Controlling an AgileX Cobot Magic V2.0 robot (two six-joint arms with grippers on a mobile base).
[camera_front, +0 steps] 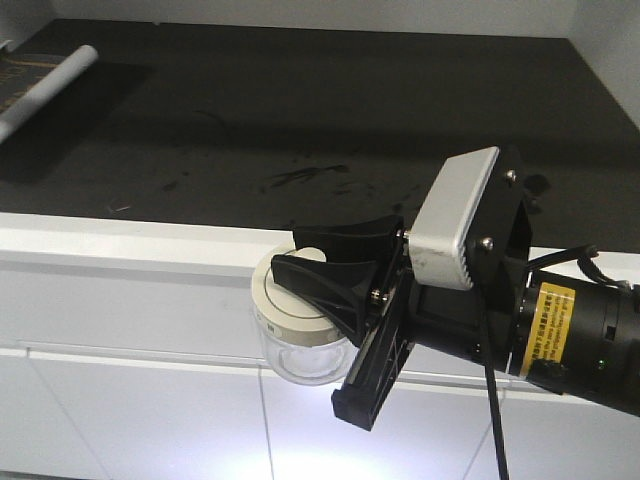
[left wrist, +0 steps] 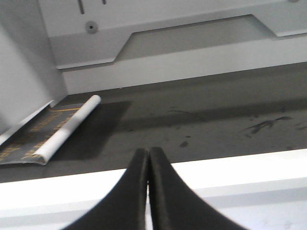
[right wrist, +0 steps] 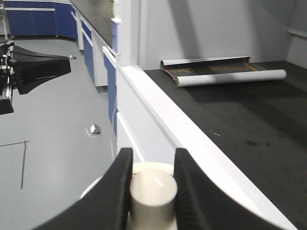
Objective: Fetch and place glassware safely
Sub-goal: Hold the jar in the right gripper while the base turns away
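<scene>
Your right gripper (camera_front: 318, 262) is closed to a narrow gap, and its two black fingers (right wrist: 120, 182) press on either side of the cream knob (right wrist: 153, 194) on top of the lid (camera_front: 285, 305). That pinch on the knob is the only hold you have on the glass jar (camera_front: 300, 350). The jar hangs directly beneath the fingertips. It is upright or nearly so, with its short axis running top to bottom, the knob pointing up into the gripper and the clear glass body below. It sits just in front of the white ledge (camera_front: 130, 240) that edges the bench, with the lid roughly level with that ledge and the glass against the pale cabinet front (camera_front: 150, 400). You cannot tell from these views whether the glass touches that face. Beyond the gripper, past the ledge, lies the black worktop (camera_front: 300, 130). A rolled sheet (left wrist: 67, 127) with a white outer roll lies at its far left corner, well away from the jar. Your left gripper (left wrist: 147, 187) is off to the other side, fingers pressed fully together with nothing between them, tips pointing toward the ledge.
</scene>
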